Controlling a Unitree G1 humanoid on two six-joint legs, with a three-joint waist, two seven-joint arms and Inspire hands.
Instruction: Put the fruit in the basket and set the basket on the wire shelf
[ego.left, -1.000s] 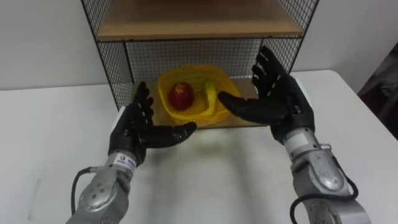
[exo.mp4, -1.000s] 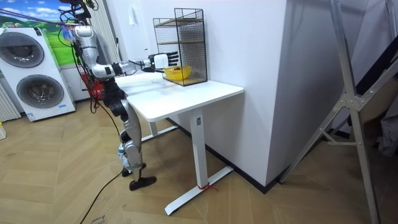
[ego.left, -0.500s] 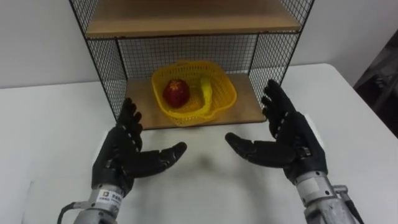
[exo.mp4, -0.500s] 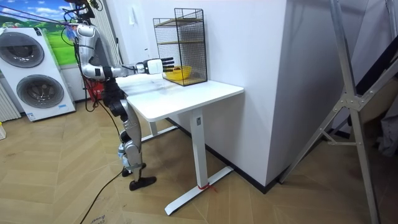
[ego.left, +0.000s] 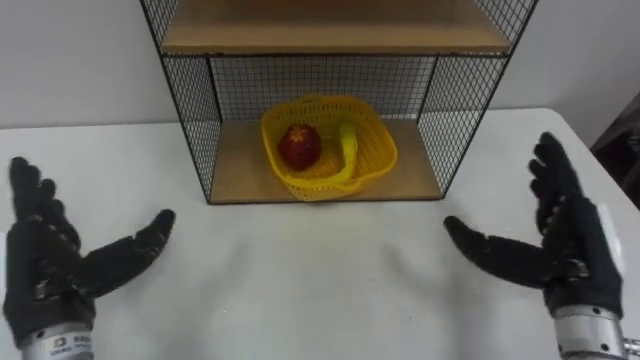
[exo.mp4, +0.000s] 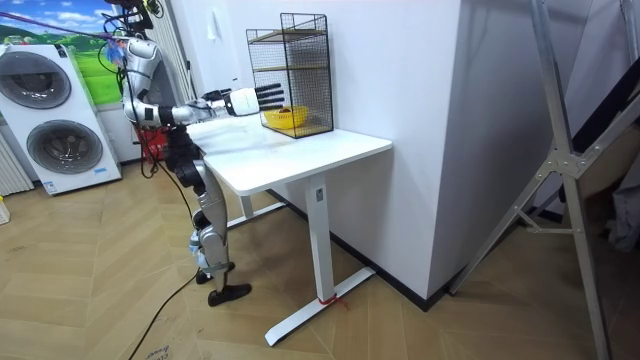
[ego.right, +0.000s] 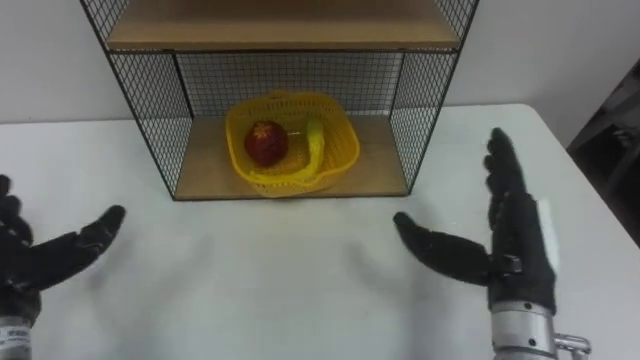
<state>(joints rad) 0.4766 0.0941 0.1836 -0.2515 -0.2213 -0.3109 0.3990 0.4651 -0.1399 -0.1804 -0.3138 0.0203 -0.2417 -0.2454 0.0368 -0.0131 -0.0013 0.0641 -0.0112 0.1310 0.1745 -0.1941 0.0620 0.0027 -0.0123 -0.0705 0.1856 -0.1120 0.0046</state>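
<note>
Left hand (ego.left: 42, 275) and right hand (ego.left: 575, 255) hover flat and empty before the basket (ego.left: 310, 188) in the wire shelf (ego.left: 190, 110), its top cut off.

The black wire shelf with wooden boards (ego.left: 190, 120) opens only at its front: mesh closes its sides and back, and the upper wooden board (ego.left: 330, 30) roofs the lower bay. There the yellow plastic basket (ego.left: 375, 150) fills the middle of the lower wooden board (ego.left: 235, 170), with a strip of board free on either side. Before the opening the white table (ego.left: 320, 290) lies bare between the black left hand (ego.left: 45, 275) and the black right hand (ego.left: 575, 255), which are held wide apart.
</note>
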